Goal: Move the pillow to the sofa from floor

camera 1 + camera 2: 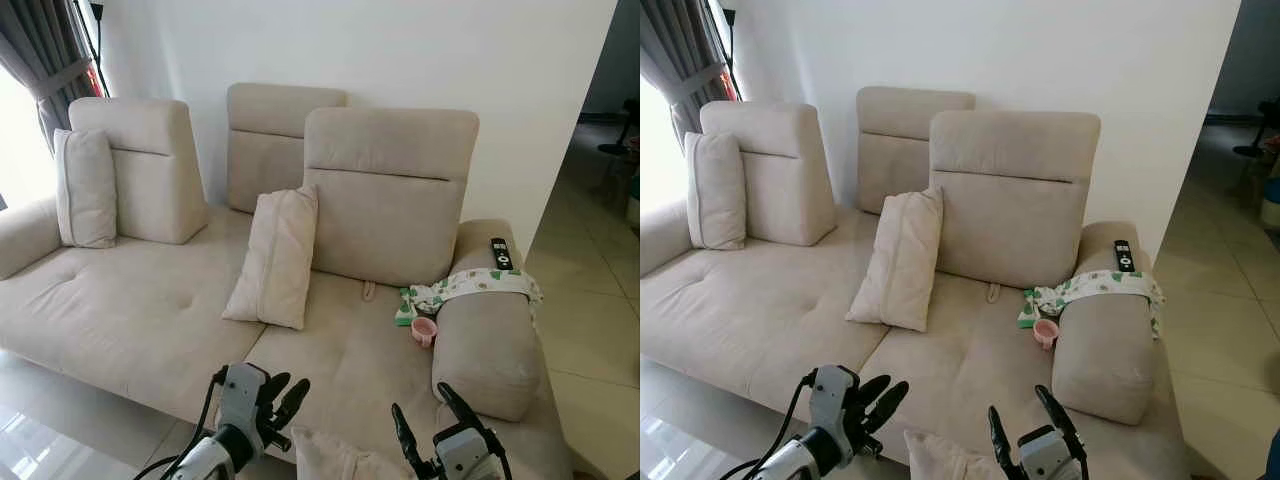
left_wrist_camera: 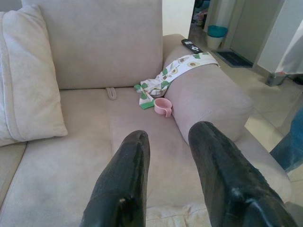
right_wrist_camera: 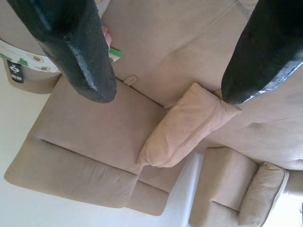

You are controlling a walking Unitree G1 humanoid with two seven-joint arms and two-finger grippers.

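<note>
A beige pillow (image 1: 335,458) shows by one corner at the bottom of the eye views, low between my two grippers and in front of the sofa's seat (image 1: 340,360). Its wrinkled edge (image 2: 175,215) lies just beneath the left fingers (image 2: 125,179) in the left wrist view. My left gripper (image 1: 285,400) is open on the pillow's left, pointing toward the seat. To the pillow's right, the right gripper (image 1: 420,400) is open with its fingers (image 3: 75,52) spread wide. I cannot tell whether either gripper touches the pillow.
Two more pillows rest on the sofa: one (image 1: 275,258) leans at the middle backrest, one (image 1: 85,188) at the left. A patterned cloth (image 1: 470,285) and a remote (image 1: 501,252) lie on the right armrest, with a pink cup (image 1: 424,331) beside it. Tiled floor (image 1: 590,330) opens to the right.
</note>
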